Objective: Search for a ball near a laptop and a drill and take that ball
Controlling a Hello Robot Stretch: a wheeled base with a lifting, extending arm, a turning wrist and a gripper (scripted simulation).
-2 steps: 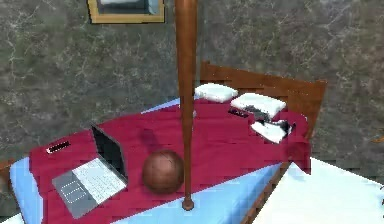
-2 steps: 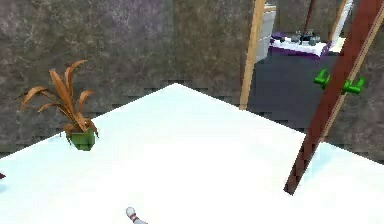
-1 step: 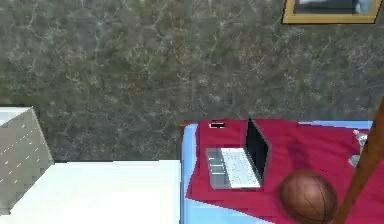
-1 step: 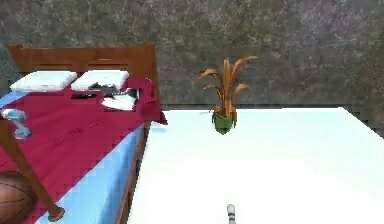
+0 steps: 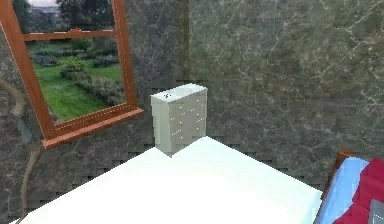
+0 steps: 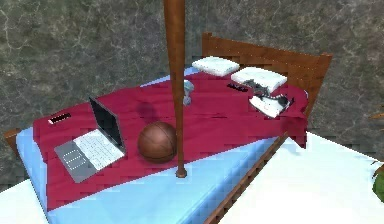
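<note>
Room: walls [image 5: 290,70] dark, marbled grey-green on all sides seen. Floor [image 5: 200,185] plain white.

Forward view: a window [image 5: 75,60] in a reddish wooden frame sat on the left wall, with lawn and hedges beyond the glass. A small pale chest of drawers [image 5: 180,118] stood in the corner against the wall, just right of the window. A thin pale curved stem [image 5: 25,150] ran down the left edge. The corner of a bed showed at the lower right, blue and red.

Arm side view: the bed [image 6: 300,62] had a brown wooden headboard at the far right end. A red blanket [image 6: 210,120] covered most of it, and a blue sheet [image 6: 130,195] lay bare along the near edge. Two white pillows [image 6: 215,66] lay at the headboard.

The ball [image 6: 157,143], round and dark brown, rested on the red blanket near the middle of the bed, just beside the laptop [image 6: 95,145]. The laptop stood open, lid upright and dark, keyboard pale grey. A pale-and-dark object [image 6: 272,103] lay near the pillows, well apart from the ball; I could not tell what it was. A small dark flat thing [image 6: 60,118] lay near the foot end.

A brown wooden pole [image 6: 175,80] hung down from the top edge and crossed in front of the ball's right side.

Any print on these things was too small to read.

Jaws of the gripper: could not tell their state.
</note>
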